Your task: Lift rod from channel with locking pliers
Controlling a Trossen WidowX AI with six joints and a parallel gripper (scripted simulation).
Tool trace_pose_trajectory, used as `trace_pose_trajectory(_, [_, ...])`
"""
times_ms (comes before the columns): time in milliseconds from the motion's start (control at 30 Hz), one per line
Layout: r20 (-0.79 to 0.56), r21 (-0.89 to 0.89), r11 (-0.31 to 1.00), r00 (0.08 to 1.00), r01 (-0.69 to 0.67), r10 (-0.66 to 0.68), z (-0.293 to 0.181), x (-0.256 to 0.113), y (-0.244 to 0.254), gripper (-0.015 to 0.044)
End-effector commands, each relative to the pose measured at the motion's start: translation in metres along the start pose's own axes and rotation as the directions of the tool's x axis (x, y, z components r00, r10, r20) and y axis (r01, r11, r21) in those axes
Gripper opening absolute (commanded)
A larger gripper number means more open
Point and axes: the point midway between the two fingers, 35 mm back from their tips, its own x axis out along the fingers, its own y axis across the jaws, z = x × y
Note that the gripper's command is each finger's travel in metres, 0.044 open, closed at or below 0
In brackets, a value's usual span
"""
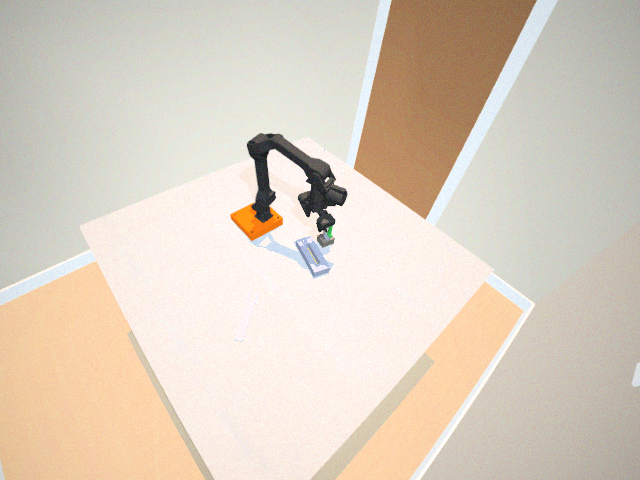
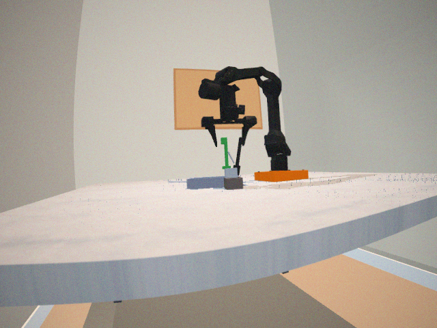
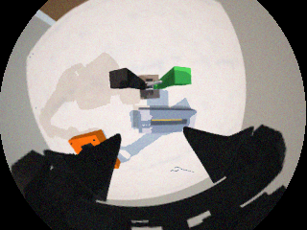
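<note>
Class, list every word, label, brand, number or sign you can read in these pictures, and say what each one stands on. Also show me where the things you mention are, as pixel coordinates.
There are none that can be read.
The orange base point(image 1: 241, 219) point(image 2: 281, 175) point(image 3: 98, 136): only small dark dots, no lettering.
The tabletop point(image 1: 289, 361) point(image 2: 141, 225) point(image 3: 201, 168): thin squiggly marks in the wrist view, too small to make out; I cannot tell whether they are writing.

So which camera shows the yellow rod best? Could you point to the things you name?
The wrist view: the rod point(image 1: 311, 253) point(image 3: 168, 120) lies whole along its slot there. From the top it is a thin sliver; in the exterior view the channel block's point(image 1: 321, 271) point(image 2: 205, 182) point(image 3: 165, 129) side hides it.
</note>
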Motion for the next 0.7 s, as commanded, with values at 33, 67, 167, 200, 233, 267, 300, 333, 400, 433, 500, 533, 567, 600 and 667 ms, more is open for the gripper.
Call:
trace_pose_trajectory(33, [0.003,0.002,1.000,1.000,-0.007,0.007,0.021,0.005,0.000,0.0440])
trace_pose_trajectory(67, [0.004,0.002,1.000,1.000,-0.007,0.007,0.025,0.006,0.000,0.0440])
trace_pose_trajectory(167, [0.004,0.002,1.000,1.000,-0.007,0.007,0.029,0.007,0.000,0.0440])
trace_pose_trajectory(200, [0.004,0.002,1.000,1.000,-0.007,0.007,0.029,0.007,0.000,0.0440])
trace_pose_trajectory(233, [0.004,0.002,1.000,1.000,-0.007,0.007,0.029,0.007,0.000,0.0440])
trace_pose_trajectory(267, [0.004,0.002,1.000,1.000,-0.007,0.007,0.029,0.007,0.000,0.0440])
trace_pose_trajectory(300, [0.004,0.002,1.000,1.000,-0.007,0.007,0.031,0.007,0.000,0.0440])
trace_pose_trajectory(333, [0.004,0.002,1.000,1.000,-0.007,0.007,0.034,0.007,0.000,0.0440])
trace_pose_trajectory(400, [0.005,0.002,1.000,1.000,-0.007,0.007,0.043,0.006,0.000,0.0440])
trace_pose_trajectory(433, [0.005,0.002,1.000,1.000,-0.007,0.007,0.047,0.006,0.000,0.0440])
trace_pose_trajectory(500, [0.006,0.002,1.000,1.000,-0.007,0.007,0.055,0.006,0.000,0.0440])
trace_pose_trajectory(533, [0.006,0.002,1.000,1.000,-0.007,0.007,0.059,0.006,0.000,0.0440])
trace_pose_trajectory(567, [0.006,0.002,1.000,1.000,-0.007,0.007,0.063,0.006,0.000,0.0440])
trace_pose_trajectory(600, [0.007,0.002,1.000,1.000,-0.007,0.007,0.067,0.006,0.000,0.0440])
trace_pose_trajectory(667, [0.007,0.002,1.000,1.000,-0.007,0.007,0.069,0.006,0.000,0.0440])
